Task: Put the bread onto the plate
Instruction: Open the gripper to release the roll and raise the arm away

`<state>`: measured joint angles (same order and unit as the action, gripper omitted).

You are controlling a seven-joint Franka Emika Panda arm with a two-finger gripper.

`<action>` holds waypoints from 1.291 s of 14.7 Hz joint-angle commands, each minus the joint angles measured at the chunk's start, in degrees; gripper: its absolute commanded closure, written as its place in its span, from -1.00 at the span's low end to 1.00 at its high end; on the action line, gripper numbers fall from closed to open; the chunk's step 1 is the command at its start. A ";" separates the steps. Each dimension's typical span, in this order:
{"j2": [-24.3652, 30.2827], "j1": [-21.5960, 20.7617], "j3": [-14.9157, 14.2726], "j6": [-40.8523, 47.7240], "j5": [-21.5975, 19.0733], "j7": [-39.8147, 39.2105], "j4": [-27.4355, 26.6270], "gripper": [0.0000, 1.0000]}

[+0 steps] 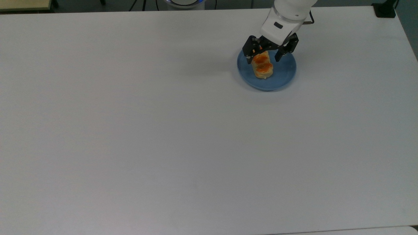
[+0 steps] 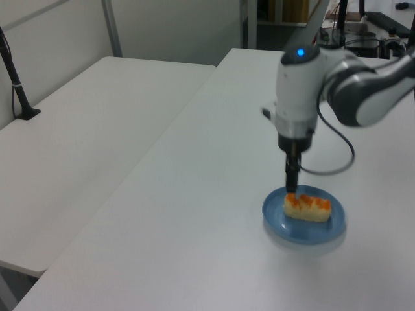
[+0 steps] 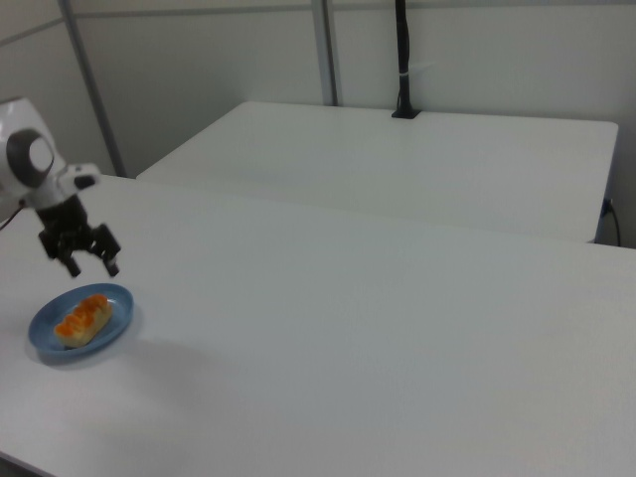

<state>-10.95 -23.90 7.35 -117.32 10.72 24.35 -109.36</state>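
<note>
1. Table (image 1: 163, 130): large white top that carries the plate. In the right view a second white table (image 3: 427, 159) stands behind it, with a black post (image 3: 402, 60) rising at its far edge.

2. Arm (image 2: 324, 91): white and grey Franka body with a blue light on top in the left view. It reaches down over the plate and a black cable loops behind it.

3. Plate (image 1: 284, 76): round, blue, raised rim. It sits on the table near the far edge, toward the top view's right; in the right view it lies at the lower left (image 3: 40, 333), in the left view at the lower right (image 2: 279, 223).

4. Gripper (image 1: 264, 58): black two-finger unit hanging just above the plate's far side. Fingers are spread wide apart and hold nothing, with one to each side of the bread's far end in the top view. In the right view (image 3: 87, 265) it is clear of the bread.

5. Bread (image 1: 263, 67): pale-tan oblong bun with orange-brown patches on top. It lies flat inside the plate, released; also seen in the left view (image 2: 307, 207) and the right view (image 3: 81, 318).
</note>
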 commanded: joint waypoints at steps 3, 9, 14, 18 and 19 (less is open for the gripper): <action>1.98 8.41 -0.32 8.95 0.18 -5.25 8.90 -1.00; 8.57 21.42 -0.58 16.31 -6.04 -21.78 10.74 -1.00; 9.72 23.02 -3.04 24.33 -7.99 -22.59 15.23 -1.00; 9.72 22.94 -4.28 24.42 -7.99 -22.59 16.11 -1.00; 9.81 22.94 -4.28 24.42 -7.99 -22.59 16.11 -1.00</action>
<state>-1.07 -0.26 4.05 -94.17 3.70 2.29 -94.52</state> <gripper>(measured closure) 0.000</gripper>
